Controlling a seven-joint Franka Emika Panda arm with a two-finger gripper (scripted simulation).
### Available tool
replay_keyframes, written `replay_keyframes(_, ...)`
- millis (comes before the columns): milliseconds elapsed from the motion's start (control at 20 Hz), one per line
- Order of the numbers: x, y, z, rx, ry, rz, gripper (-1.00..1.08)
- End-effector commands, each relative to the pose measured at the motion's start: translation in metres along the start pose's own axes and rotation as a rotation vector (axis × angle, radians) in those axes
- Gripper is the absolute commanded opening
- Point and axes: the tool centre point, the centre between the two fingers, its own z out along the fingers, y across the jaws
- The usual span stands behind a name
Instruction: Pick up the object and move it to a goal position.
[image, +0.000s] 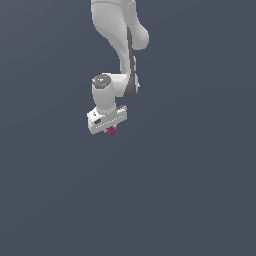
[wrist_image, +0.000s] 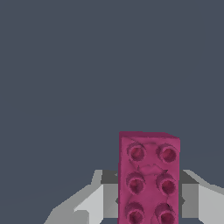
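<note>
The object is a tiny magenta-pink oblong block (image: 111, 131) with round studs on top. In the exterior view it peeks out just under the white gripper (image: 110, 130), which hangs from the arm in the upper middle of the picture. In the wrist view the block (wrist_image: 148, 177) fills the space between the two grey-white fingers (wrist_image: 87, 205), which press against its two long sides. The gripper is shut on the block. I cannot tell whether the block touches the floor. No goal mark shows in either view.
A plain dark grey-blue floor (image: 190, 190) fills both views. The white arm (image: 117, 35) comes down from the top of the exterior view. No other objects show.
</note>
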Motion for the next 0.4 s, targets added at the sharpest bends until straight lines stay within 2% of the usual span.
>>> replay_keyframes(0,-0.013,0.003,-0.004,0.0,0.0,-0.001,-1.0)
replay_keyframes(350,-0.028,0.007,-0.008,0.0,0.0,-0.001,-1.0)
